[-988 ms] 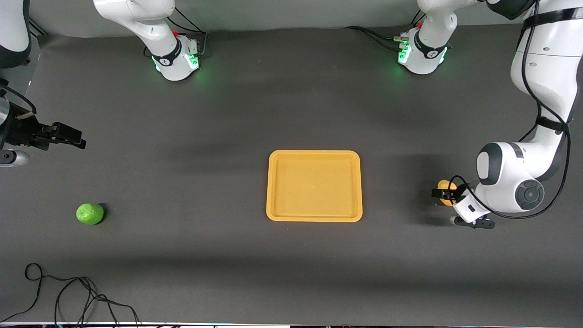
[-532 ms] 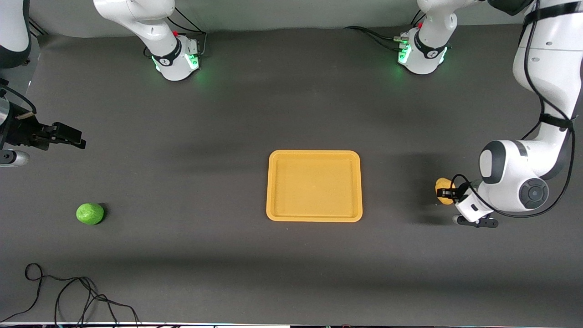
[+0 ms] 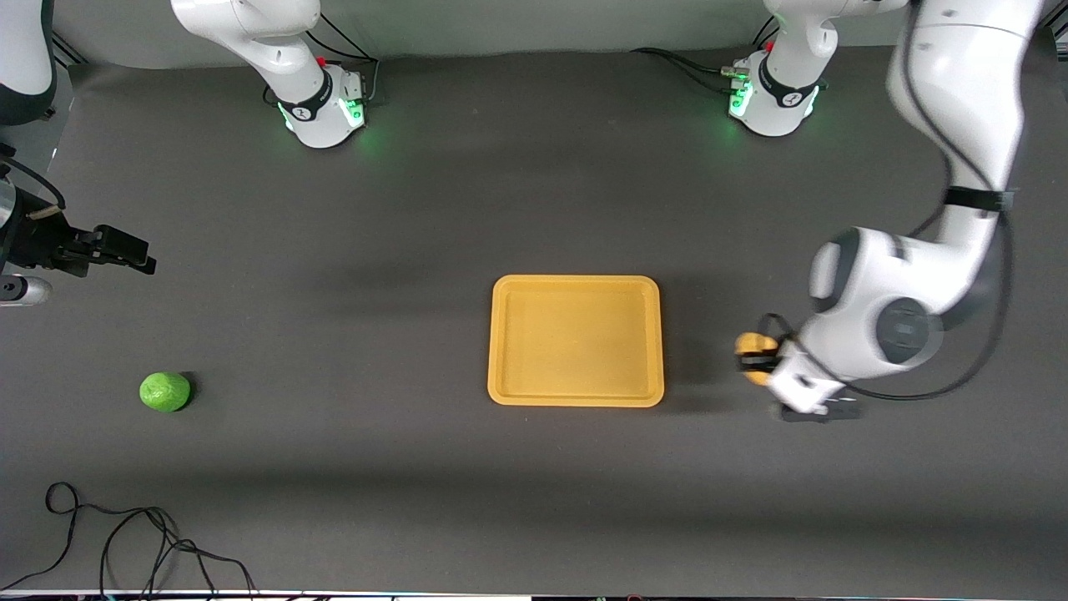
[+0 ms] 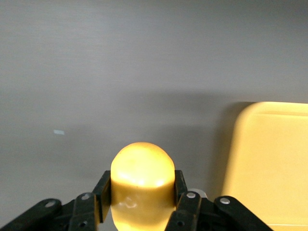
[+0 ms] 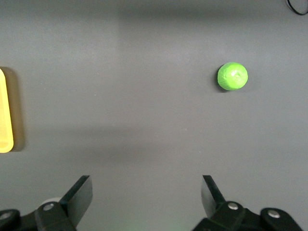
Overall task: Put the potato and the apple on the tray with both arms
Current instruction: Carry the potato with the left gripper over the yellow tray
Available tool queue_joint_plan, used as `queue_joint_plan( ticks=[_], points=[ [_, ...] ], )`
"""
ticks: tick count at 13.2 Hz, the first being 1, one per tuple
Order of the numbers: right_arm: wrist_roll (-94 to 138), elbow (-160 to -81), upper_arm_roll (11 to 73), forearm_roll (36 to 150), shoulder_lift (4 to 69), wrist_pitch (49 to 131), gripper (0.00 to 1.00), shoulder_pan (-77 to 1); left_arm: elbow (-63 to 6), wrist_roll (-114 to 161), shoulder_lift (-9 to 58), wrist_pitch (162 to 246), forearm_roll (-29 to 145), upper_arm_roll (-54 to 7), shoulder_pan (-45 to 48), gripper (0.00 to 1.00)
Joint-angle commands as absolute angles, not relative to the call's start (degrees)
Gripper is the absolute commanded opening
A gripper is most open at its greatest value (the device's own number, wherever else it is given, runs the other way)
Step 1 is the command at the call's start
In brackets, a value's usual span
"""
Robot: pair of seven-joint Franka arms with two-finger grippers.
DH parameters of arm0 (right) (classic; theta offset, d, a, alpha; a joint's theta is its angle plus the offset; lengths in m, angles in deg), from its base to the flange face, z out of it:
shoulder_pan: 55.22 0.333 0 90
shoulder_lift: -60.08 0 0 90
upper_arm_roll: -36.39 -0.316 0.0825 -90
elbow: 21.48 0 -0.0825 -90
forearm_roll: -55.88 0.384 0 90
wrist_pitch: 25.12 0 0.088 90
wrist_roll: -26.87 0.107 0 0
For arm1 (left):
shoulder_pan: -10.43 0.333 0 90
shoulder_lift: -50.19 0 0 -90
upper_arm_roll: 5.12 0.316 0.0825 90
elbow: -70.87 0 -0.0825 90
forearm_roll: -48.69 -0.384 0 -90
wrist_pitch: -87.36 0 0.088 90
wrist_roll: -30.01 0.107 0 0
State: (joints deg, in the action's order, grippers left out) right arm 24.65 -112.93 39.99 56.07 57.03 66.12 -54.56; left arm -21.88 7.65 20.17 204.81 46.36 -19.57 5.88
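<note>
The yellow-orange tray [image 3: 576, 285] lies at the table's middle; its rim also shows in the left wrist view [image 4: 231, 159] and the right wrist view [image 5: 5, 115]. My left gripper [image 3: 755, 361] is shut on the potato [image 3: 749, 344], holding it above the mat just off the tray's edge toward the left arm's end; the potato fills the jaws in the left wrist view [image 4: 142, 183]. The green apple [image 3: 165, 391] sits on the mat toward the right arm's end and shows in the right wrist view [image 5: 233, 76]. My right gripper [image 3: 133, 255] is open and empty, waiting above the mat at that end.
A black cable [image 3: 125, 542] lies looped on the mat near the front camera at the right arm's end. The two arm bases [image 3: 321, 104] [image 3: 772, 96] stand at the table's back edge.
My left gripper has carried the potato toward the tray, now close to its edge. The right arm, apple and tray have not moved.
</note>
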Motion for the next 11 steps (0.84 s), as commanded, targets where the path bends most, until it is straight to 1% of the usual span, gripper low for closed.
queue_joint_plan(
  ticks=[1, 4, 6, 7, 8, 10, 11],
  points=[
    [28.2, -112.8, 40.7, 55.7, 57.4, 66.5, 1.0, -53.7, -19.0, 1.3, 17.7, 203.5, 46.3, -18.6, -0.8, 0.19],
    [27.0, -111.7, 41.6, 55.6, 55.8, 66.8, 1.0, -55.8, -19.1, -1.6, 14.9, 204.0, 46.3, -18.6, -5.5, 0.19],
    [20.3, -108.7, 43.8, 55.6, 52.3, 67.9, 1.0, -56.9, -19.3, -1.6, 12.8, 204.2, 46.3, -18.6, -7.4, 0.2],
    [16.4, -105.8, 45.7, 55.7, 49.7, 68.0, 1.0, -57.6, -19.3, -1.6, 12.1, 204.3, 46.3, -18.6, -7.6, 0.21],
    [12.2, -102.1, 46.8, 55.8, 46.7, 68.0, 1.0, -59.1, -19.4, -1.7, 11.3, 204.3, 46.3, -18.6, -8.0, 0.26],
    [4.3, -95.9, 47.0, 57.9, 41.7, 67.9, 1.0, -64.2, -19.4, -1.7, 10.6, 204.5, 46.3, -18.6, -8.6, 0.31],
    [0.5, -94.4, 46.9, 59.1, 40.2, 67.9, 1.0, -67.1, -19.3, -1.8, 10.6, 204.6, 46.3, -18.6, -8.7, 0.45]
  ],
)
